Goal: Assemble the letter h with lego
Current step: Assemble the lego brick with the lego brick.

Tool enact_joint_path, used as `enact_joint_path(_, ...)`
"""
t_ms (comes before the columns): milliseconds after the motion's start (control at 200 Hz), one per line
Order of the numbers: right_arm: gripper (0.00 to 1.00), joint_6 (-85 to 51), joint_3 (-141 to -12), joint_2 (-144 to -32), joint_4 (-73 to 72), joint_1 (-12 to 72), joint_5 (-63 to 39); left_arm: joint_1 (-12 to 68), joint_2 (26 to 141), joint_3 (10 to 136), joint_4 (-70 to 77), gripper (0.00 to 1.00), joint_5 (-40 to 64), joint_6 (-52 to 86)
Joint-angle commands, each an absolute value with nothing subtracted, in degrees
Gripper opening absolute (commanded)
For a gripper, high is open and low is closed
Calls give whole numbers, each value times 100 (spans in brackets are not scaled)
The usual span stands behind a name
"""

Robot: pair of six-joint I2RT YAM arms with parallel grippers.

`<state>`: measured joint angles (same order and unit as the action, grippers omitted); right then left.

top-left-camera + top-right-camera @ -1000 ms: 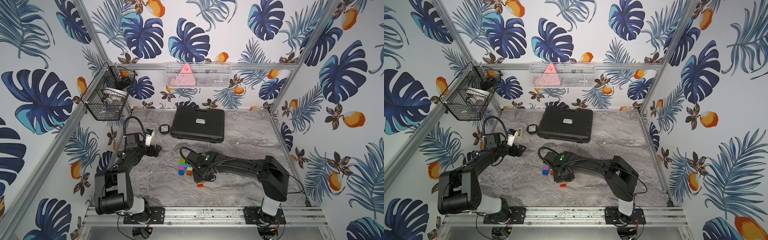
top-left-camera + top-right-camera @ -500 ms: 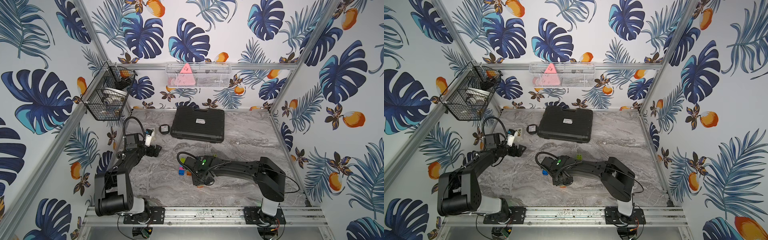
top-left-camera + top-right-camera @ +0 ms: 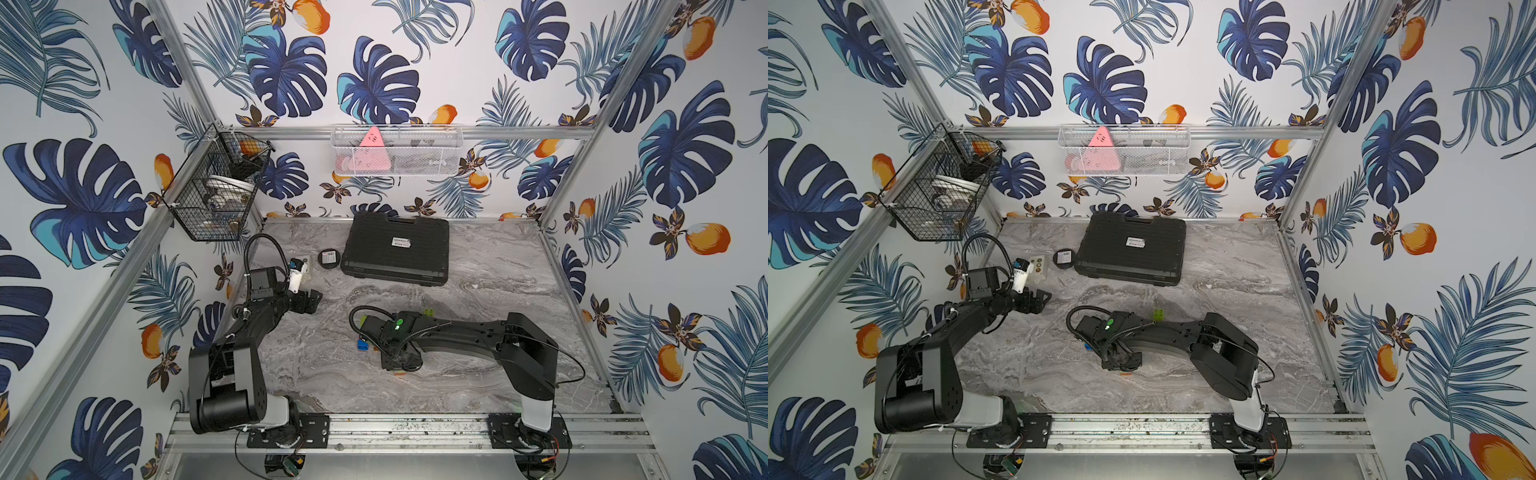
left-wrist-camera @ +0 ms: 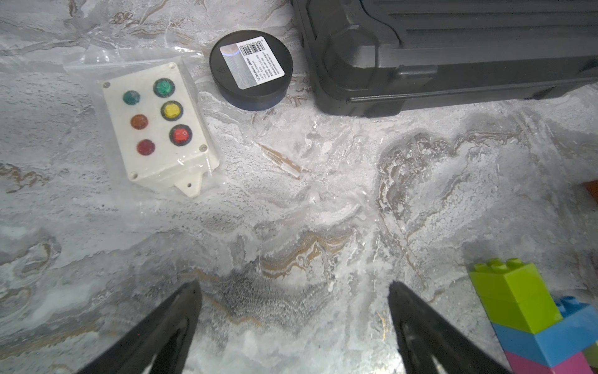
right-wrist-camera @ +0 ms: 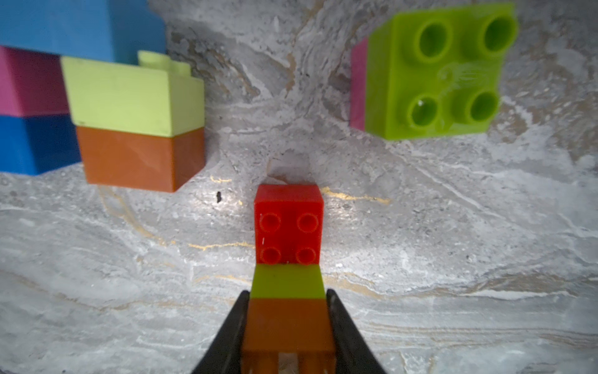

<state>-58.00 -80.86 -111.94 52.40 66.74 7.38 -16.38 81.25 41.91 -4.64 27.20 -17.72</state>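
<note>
My right gripper (image 5: 288, 293) is shut on a small lego stack, an orange brick with a lime one (image 5: 287, 281) on it. The stack's end is right at a red brick (image 5: 288, 223) lying on the table; whether they touch I cannot tell. To one side lies a built stack of blue, pink, lime and orange bricks (image 5: 129, 123). To the other side is a lime brick on a pink one (image 5: 437, 71). In both top views the right wrist (image 3: 401, 361) (image 3: 1121, 360) hides most bricks. My left gripper (image 4: 293, 288) (image 3: 309, 301) hangs open and empty over bare table, with the stack's lime end (image 4: 514, 298) off to one side.
A black case (image 3: 397, 249) lies at the back, with a round black puck (image 3: 328, 257) beside it. A white button box in a clear bag (image 4: 155, 126) lies near the left gripper. A wire basket (image 3: 212, 187) hangs on the left wall and a mesh tray (image 3: 395, 151) on the back wall.
My right arm has swung toward the front over the brick pile, bringing its held stack down to the red brick. The left arm has not moved.
</note>
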Motion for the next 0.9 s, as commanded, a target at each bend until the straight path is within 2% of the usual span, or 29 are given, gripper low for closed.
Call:
enact_joint_path(0,25,-5975,-8024,-11412,5360,6672,691,-1683,8090,4184,-340,95,2890,-1687)
enact_joint_path(140,20,-5995,-7279,-11418,4470,6663,317,-1714,8094,4184,-335,95,2925,-1679)
enact_joint_path(220,19,-5998,-7177,-11557,4456,6658,229,-1715,8128,4210,-355,95,2940,-1687)
enact_joint_path(331,18,-5854,-7504,-11532,4934,6654,452,-1733,8113,4201,-344,95,2947,-1679)
enact_joint_path(506,18,-5373,-8311,-10820,5883,6543,1061,-1732,8121,4202,-338,95,2927,-1661)
enact_joint_path(696,18,-4595,-8778,-10116,6193,6009,1230,-1731,8130,4210,-348,95,2927,-1662)
enact_joint_path(897,18,-3913,-9070,-10436,6300,5353,1038,-1741,8125,4206,-339,95,2926,-1657)
